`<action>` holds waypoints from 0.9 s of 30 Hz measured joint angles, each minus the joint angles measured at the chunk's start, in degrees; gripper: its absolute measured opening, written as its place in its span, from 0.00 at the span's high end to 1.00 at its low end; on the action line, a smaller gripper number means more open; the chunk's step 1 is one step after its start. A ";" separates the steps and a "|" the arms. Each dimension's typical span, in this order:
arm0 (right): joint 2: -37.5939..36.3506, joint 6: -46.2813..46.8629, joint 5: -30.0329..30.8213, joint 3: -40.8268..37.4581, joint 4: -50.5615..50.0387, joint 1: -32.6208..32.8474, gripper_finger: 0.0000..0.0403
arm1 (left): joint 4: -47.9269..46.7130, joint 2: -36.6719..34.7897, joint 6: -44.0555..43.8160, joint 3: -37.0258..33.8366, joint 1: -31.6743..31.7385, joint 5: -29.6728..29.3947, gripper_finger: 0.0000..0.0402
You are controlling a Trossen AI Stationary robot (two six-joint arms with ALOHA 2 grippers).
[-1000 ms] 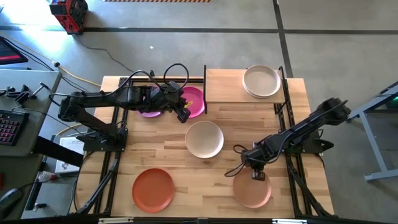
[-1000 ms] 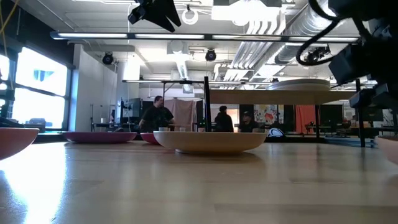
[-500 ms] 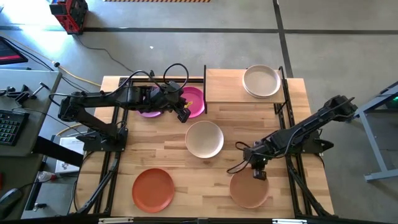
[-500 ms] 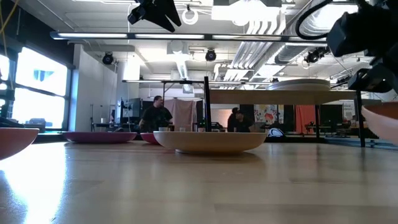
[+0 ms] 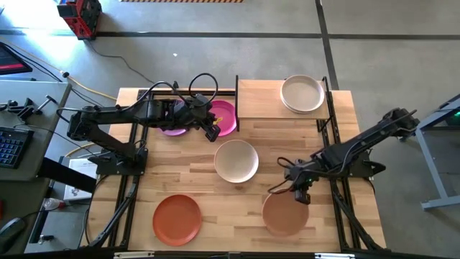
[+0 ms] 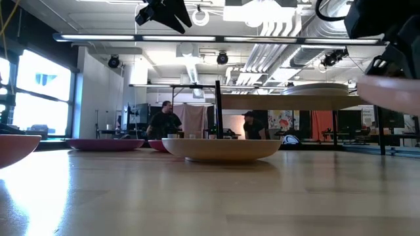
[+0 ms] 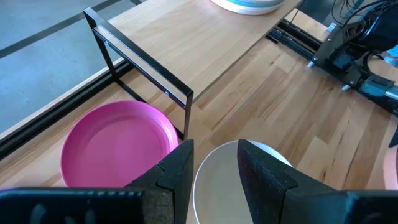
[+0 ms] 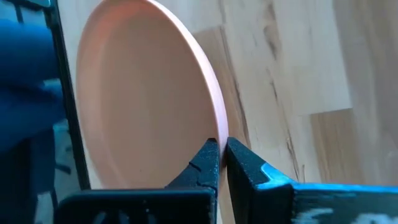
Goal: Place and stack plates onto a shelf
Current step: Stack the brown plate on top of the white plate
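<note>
Where the right pincer [image 8: 221,163] grips: peach plate's [image 8: 143,93] rim.

The wooden table [image 5: 194,173] carries a cream plate [image 5: 236,160] at its centre and an orange-red plate [image 5: 177,219] near the front-left corner. At the back-right corner, a raised shelf [image 5: 259,101] bears stacked plates [image 5: 302,93].

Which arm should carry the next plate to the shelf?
Right. The right gripper is shut on the peach plate rim, lifted off the table. The left gripper hangs over the magenta plate, holding nothing.
</note>
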 joint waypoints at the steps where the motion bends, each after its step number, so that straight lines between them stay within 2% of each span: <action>1: -0.69 0.54 0.26 0.00 -0.09 -0.43 1.00 | 0.02 0.00 0.00 0.00 0.00 0.00 0.72; 12: -12.30 4.14 2.92 0.00 -4.60 -8.93 1.00 | -0.04 0.00 -0.01 0.00 0.00 0.00 0.72; 20: -20.84 4.07 2.87 0.00 -6.42 -19.17 1.00 | -0.35 0.00 0.53 -0.02 0.02 0.00 0.72; 27: -25.76 4.05 2.92 0.00 -6.35 -30.38 1.00 | -0.29 0.00 6.72 -0.02 1.86 -0.12 0.72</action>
